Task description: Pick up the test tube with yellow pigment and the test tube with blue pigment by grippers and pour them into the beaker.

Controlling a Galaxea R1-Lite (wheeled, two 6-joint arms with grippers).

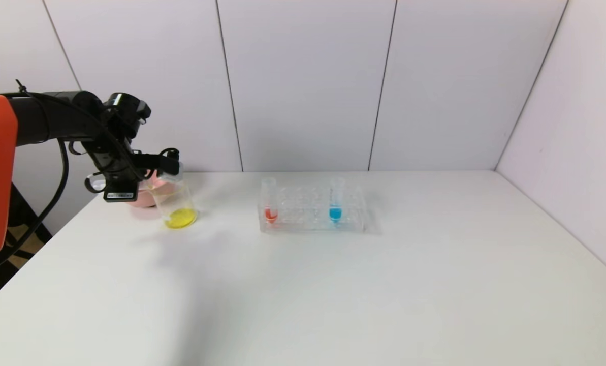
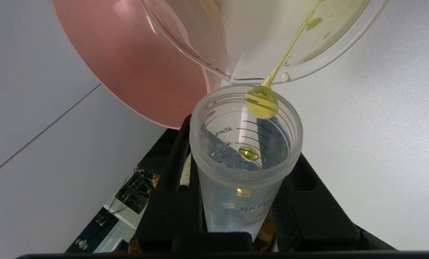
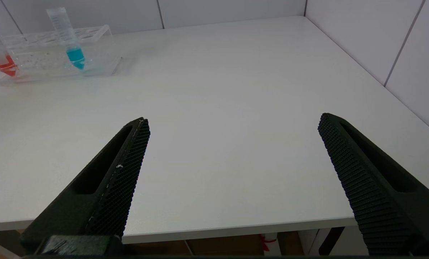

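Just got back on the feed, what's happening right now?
The left gripper holds the test tube with yellow pigment tipped at the rim of the beaker, next to the pink bowl. Yellow liquid already sits in the beaker's bottom, with only drops left at the tube's mouth. The test tube with blue pigment and a red one stand in the rack. The right gripper hangs open over the table's near edge, holding nothing.

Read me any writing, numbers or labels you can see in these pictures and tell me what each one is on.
"45mL": scale mark on the test tube with yellow pigment, held in the left pincer.
"BKM...": raised lettering lower on that tube, cut off.
Further scale figures on that tube: too blurred to read.
Small label under the left pincer in the head view: too small to read.
Graduations on the test tube with blue pigment: unreadable.
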